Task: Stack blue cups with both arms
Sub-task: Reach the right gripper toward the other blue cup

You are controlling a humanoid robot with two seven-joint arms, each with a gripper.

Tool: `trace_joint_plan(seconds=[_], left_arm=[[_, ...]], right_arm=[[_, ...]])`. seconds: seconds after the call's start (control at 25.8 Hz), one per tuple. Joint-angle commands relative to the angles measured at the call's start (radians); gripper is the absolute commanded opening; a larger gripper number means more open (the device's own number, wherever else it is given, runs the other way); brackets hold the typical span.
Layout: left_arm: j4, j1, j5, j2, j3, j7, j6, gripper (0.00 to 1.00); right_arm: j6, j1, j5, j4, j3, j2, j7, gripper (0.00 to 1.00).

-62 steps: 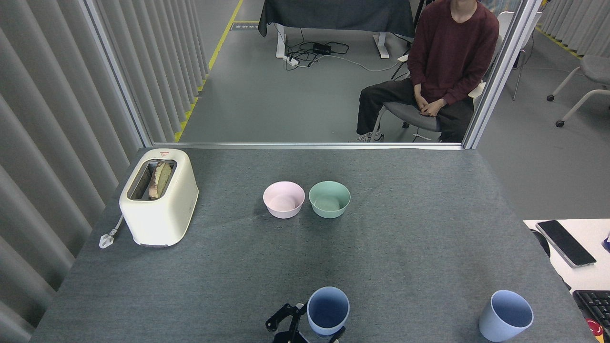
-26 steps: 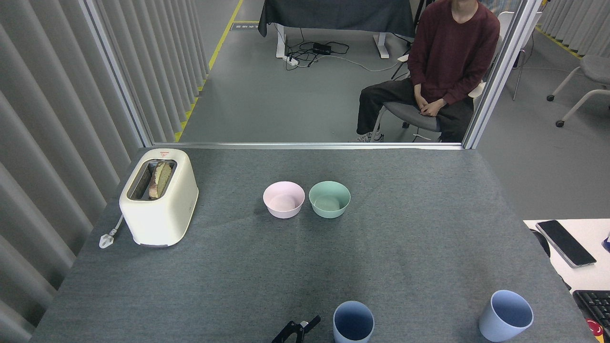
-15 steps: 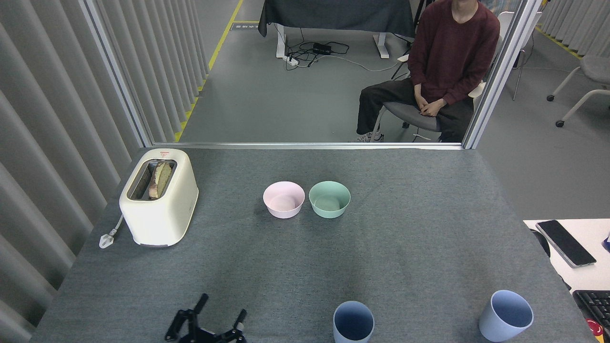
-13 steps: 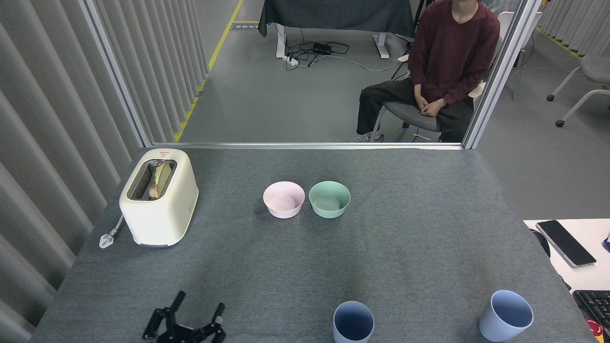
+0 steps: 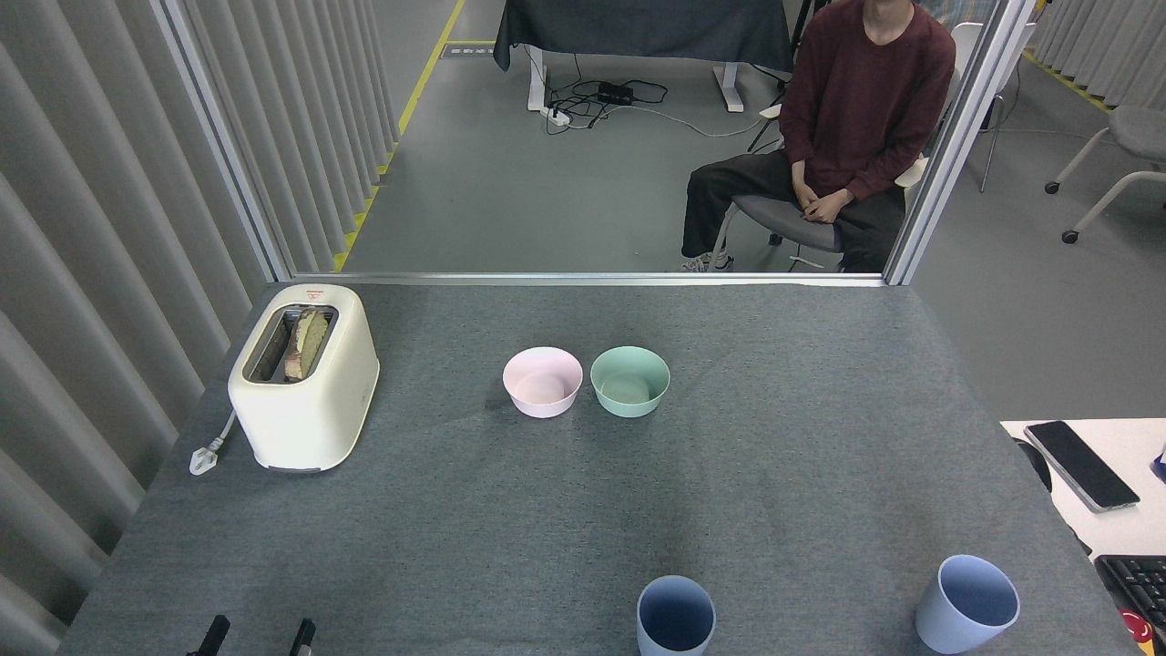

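Head view over grey cloth table [image 5: 783, 456]. At far left of near edge: left gripper [image 5: 260, 638], only two dark fingertips [image 5: 216, 633] showing, set apart with bare cloth between, holding and touching nothing; rest of arm out of view. Further back at left: cream toaster [image 5: 305, 387] with bread in slot. At centre: pink bowl [image 5: 542, 381] and green bowl [image 5: 629, 381], just beside each other, no part of the task. At near edge, right of centre: one blue cup [image 5: 675, 618], upright, mouth up, base cut off by lower border. Towards right corner: other blue cup [image 5: 967, 603], also mouth up, well apart from the first. Right gripper not in view. Beyond the table: seated person [image 5: 838, 137], hands folded. Cups likely light, stiff, thin-walled plastic, matte and so not very slippery, hardly fragile but easily tipped or pushed along cloth. Best hold probably across outer wall below rim, where taper stops slipping downward, or one finger inside and one outside rim. Not yet nested.
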Motion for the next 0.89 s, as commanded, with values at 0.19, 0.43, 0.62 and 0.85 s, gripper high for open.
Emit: trace_joint_plan(seconds=[0.19,0.43,0.62,0.85], left_arm=[[-0.088,0.195,0.001,-0.034,0.059,0.071,0.006,1.00],[-0.111,0.221,0.006,-0.057,0.088,0.091,-0.003,1.00],[-0.113,0.227,0.006,-0.068,0.086,0.093,-0.004,1.00],[-0.108,0.222,0.006,-0.070,0.085,0.093,-0.006,1.00]], right_arm=[[-0.003,-0.004,0.002,0.005,0.002,0.002,0.000,1.00],[0.002,-0.059,0.011,0.037,0.002,-0.007,0.003,1.00],[0.017,-0.148,0.011,0.115,-0.007,-0.032,0.033,1.00],[0.080,-0.201,0.011,0.164,-0.006,-0.075,0.033,1.00]])
